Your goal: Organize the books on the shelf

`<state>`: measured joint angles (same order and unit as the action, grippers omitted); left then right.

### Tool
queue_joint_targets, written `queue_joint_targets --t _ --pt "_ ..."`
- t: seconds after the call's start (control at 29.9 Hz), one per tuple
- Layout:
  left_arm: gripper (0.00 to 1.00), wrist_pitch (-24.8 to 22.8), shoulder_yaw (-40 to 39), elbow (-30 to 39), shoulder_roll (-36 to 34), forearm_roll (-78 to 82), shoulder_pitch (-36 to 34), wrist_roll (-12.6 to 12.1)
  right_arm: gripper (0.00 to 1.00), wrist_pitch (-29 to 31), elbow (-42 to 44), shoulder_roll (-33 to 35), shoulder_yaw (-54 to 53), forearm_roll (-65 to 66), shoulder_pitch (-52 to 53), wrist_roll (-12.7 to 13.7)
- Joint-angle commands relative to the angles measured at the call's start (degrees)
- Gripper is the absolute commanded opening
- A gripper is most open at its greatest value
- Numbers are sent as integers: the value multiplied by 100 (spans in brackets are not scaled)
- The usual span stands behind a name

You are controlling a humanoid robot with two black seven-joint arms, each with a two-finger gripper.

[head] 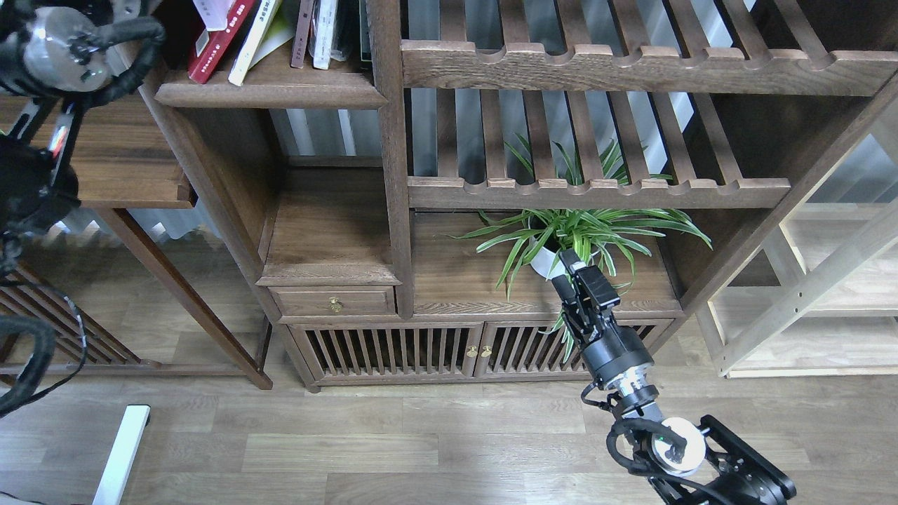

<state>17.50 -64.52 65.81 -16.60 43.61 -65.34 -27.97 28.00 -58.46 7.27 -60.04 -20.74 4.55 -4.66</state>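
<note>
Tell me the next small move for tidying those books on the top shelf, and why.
Probably move the left arm, already up at the shelf. The right gripper hangs low in front of the potted plant, far from the books, which lean at a slant against each other there. The left arm's far end is out of view at the top left.

Upper left of the frame, the shelf (pixel 270 91) carries roughly six books (pixel 242 35), cropped by the top edge, so the count is uncertain. Two slatted racks (pixel 596 193) fill the upper right. One plant (pixel 582 235) sits at centre. One drawer (pixel 335 301) and two slatted doors (pixel 393 351) lie below. Two arms (pixel 610 351) enter from the frame's edges.
</note>
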Motion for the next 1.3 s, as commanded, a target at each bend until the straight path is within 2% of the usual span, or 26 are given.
queue_joint_targets --t 0.0,0.1,0.23,0.67,0.74,0.8,0.87,0.97,1.27 --pt "8 -19 123 -165 25 -10 -58 -3 82 0 1 20 -8 9 -7 0" --pt "8 -36 185 -192 -10 -10 -32 -3 85 0 10 28 -8 9 -7 0" --pt "8 -71 202 -218 7 -10 21 -3 94 0 10 28 -26 17 11 0" --pt "10 -89 431 -297 25 -89 117 -3 95 0 10 28 -35 9 11 0" --pt "15 -89 431 -297 25 -81 170 -3 95 0 10 28 -35 9 11 0" --pt "31 -80 492 -306 16 -72 205 -3 95 0 10 28 -35 9 11 0" --pt "36 -80 563 -315 16 -72 179 -3 95 0 10 28 -35 9 20 0" --pt "49 -27 642 -455 34 -72 109 -3 95 0 19 20 -35 9 29 0" --pt "50 -27 642 -649 192 -81 -488 -3 95 0 28 -7 -17 17 55 0"
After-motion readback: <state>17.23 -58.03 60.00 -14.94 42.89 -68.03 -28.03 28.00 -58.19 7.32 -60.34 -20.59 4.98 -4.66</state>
